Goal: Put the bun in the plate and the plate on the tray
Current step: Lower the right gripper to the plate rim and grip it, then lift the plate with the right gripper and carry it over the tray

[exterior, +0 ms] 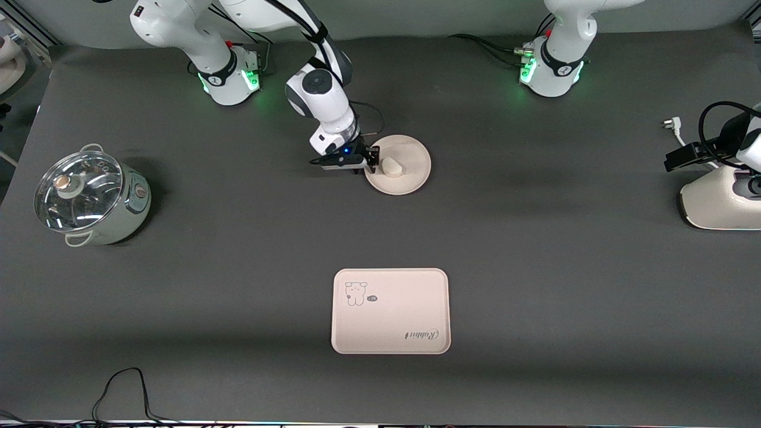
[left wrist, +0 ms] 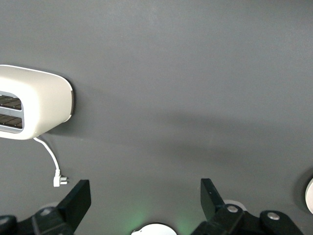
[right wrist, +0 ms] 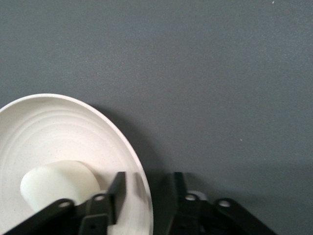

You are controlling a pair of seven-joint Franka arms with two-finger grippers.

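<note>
Front view, nearest first: tray (exterior: 390, 311) flat on the dark table (exterior: 535, 249), low in the picture, printed face up and bare, ready to receive. Well apart from it and farther from the camera, plate (exterior: 398, 164) resting on the table with the bun (exterior: 392, 167) already lying in its well, so first half of the task judged done. At the plate's rim, on the side toward the right arm's end, right gripper (exterior: 371, 159) down low; in the right wrist view one finger inside the rim beside the bun (right wrist: 57, 184), the other outside over the table, rim of the plate (right wrist: 73, 132) between them. Fingers (right wrist: 115, 196) straddling the edge but seemingly not yet pinched (a narrow gap on the outer side), hence counted as closing around the rim, placed so as to clamp the lip and carry the plate to the tray. Risk judged: shallow rim slipping, bun rolling if tilted.

Farther still, left gripper (left wrist: 146, 200) waiting high above the table by its own base, fingers spread wide, nothing held. Toaster (left wrist: 34, 103) with loose plug (left wrist: 59, 181) in its wrist view; lidded pot (exterior: 89, 198) at the right arm's end.
</note>
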